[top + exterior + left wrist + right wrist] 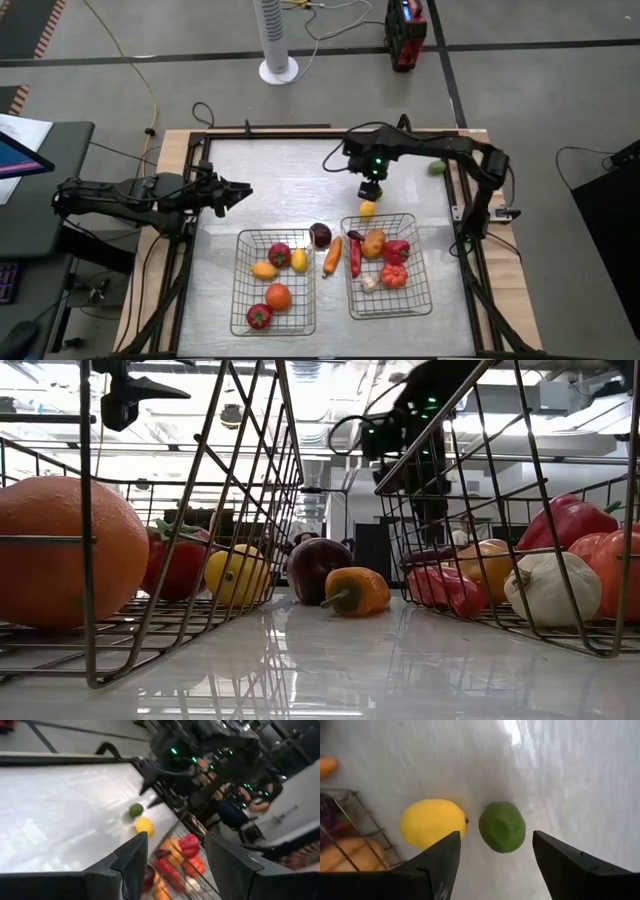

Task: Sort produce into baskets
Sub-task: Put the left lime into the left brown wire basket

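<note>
Two wire baskets stand at the near side, the left one [240, 290] with red, yellow and orange rounds, the right one [425, 270] with a red pepper, garlic and other pieces. A yellow lemon [432, 822] and a green round [502, 826] lie side by side on the table just beyond the right basket. My right gripper [495, 855] hangs open above them, pointing down, its fingers either side of the green round and clear of it. In the high view this gripper [371, 190] hides the green round. My left gripper [240, 190] waits open at the table's left, empty.
A dark purple round [320, 235] and an orange pepper [332, 255] lie on the table between the baskets. Another green piece [437, 168] sits by the right arm near the far right. The far left of the table is bare.
</note>
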